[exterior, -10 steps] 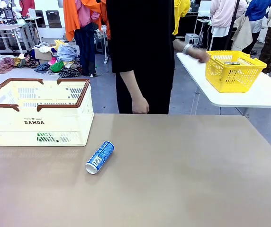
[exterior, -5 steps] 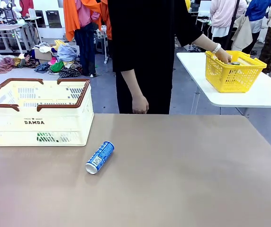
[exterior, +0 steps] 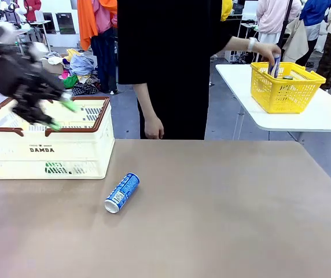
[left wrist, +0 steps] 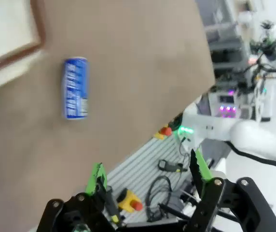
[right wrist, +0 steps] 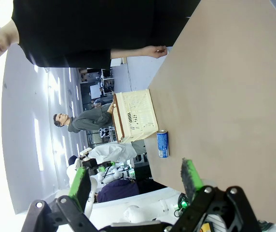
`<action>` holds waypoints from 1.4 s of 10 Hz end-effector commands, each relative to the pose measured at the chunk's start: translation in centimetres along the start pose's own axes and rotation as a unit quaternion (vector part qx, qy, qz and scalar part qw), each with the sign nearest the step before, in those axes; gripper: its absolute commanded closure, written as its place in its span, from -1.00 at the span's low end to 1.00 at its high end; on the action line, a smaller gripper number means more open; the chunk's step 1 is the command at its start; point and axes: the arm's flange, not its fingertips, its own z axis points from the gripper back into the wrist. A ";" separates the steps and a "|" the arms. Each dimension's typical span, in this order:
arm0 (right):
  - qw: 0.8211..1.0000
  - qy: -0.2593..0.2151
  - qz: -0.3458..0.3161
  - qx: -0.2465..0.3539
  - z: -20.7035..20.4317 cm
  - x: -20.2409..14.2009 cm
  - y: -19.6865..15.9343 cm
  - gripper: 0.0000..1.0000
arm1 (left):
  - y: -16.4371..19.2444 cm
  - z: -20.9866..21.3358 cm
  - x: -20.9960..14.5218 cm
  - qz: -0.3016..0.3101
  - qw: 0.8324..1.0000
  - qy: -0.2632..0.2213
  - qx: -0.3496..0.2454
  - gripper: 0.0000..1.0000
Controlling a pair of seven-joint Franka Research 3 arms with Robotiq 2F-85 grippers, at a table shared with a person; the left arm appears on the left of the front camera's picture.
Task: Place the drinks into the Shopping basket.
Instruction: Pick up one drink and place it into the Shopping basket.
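A blue can with white lettering lies on its side on the tan table, just right of the Shopping basket, which is cream with a brown rim. Something green shows through the basket's lower slots. My left gripper hangs blurred over the basket's near rim, open and empty. From its wrist I see the blue can far ahead of the open left gripper. My right gripper is open, well back from the blue can and the basket.
A person in black stands at the table's far edge, one hand hanging by it. The other hand holds a slim can over a yellow mesh basket on a white side table.
My left arm has swung into the front view, over the Shopping basket. The person's hand has lifted a can out of the yellow basket. The blue can has not moved.
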 end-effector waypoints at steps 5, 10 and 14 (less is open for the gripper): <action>1.000 -0.002 0.004 0.001 0.0 -0.2 0.1 -1.00 | -4.4 -9.3 -0.9 -0.053 0.995 0.045 0.072 -0.79; 1.000 -0.002 0.004 0.001 0.0 -0.2 0.1 -1.00 | -0.6 -9.3 -0.1 -0.117 0.977 0.029 0.177 -0.79; 1.000 -0.002 0.004 0.001 0.0 -0.2 0.1 -1.00 | 12.6 17.2 -8.1 -0.019 0.996 -0.044 0.074 -0.79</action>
